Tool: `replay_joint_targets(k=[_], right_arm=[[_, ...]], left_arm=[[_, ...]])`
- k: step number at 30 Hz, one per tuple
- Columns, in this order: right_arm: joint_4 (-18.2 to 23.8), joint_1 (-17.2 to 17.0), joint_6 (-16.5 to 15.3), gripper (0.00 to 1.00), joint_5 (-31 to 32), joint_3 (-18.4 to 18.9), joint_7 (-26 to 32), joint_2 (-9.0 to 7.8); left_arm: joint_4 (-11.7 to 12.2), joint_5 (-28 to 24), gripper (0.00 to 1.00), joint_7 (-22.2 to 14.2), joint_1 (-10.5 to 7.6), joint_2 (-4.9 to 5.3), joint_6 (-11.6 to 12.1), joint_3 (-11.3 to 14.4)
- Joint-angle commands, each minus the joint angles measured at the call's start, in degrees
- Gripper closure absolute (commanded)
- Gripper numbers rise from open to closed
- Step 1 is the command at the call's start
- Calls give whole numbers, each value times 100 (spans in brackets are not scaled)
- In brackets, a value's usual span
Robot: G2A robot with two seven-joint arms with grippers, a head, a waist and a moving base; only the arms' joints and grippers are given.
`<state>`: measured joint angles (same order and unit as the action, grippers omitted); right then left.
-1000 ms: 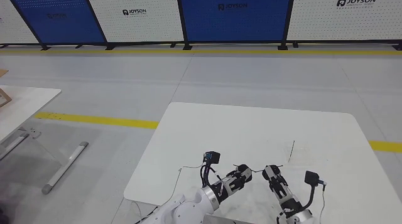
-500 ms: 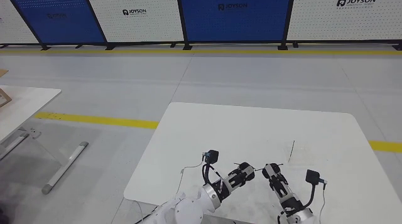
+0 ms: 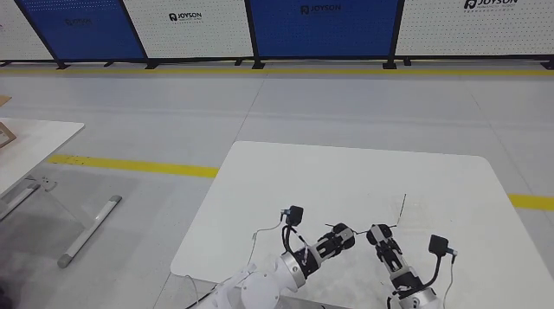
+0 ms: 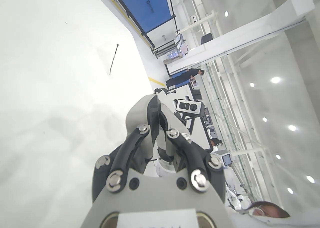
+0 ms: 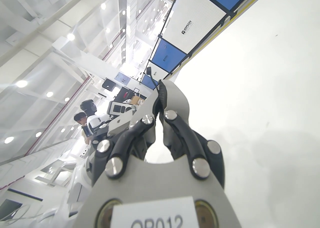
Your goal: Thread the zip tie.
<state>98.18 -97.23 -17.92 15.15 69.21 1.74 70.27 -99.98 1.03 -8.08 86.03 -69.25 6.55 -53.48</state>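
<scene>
A thin black zip tie [image 5: 150, 74] sticks out past the tips of my right gripper [image 5: 161, 84], which is shut on it. In the top view the right gripper [image 3: 375, 232] sits near the table's front edge. The left gripper [image 3: 344, 233] faces it from a short way to the left. A fine black strip [image 3: 359, 232] runs between them. The left gripper [image 4: 157, 95] has its fingers pressed together, with a bit of black strip crossing its tip. A second black zip tie [image 3: 402, 209] lies flat on the white table, beyond the right gripper, and appears again in the left wrist view [image 4: 113, 57].
The white table [image 3: 346, 170] stretches bare away from the grippers to its far edge. Its front edge runs just below both arms. Blue and white panels [image 3: 325, 10] stand across the floor behind.
Both grippers have drifted slightly to the right together, still close to each other. The zip tie on the table has not moved.
</scene>
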Motion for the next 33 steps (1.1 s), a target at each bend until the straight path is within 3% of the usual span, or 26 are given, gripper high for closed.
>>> replay_joint_targets(k=[1,33], right_arm=[[0,7,-36,100,-35,-12,52,3],[-61,4,-150,100,-78,3,195,36]], left_arm=[[12,-23,100,-23,-3,1,7,-4],[31,59,100,-74,15,8,119,15]])
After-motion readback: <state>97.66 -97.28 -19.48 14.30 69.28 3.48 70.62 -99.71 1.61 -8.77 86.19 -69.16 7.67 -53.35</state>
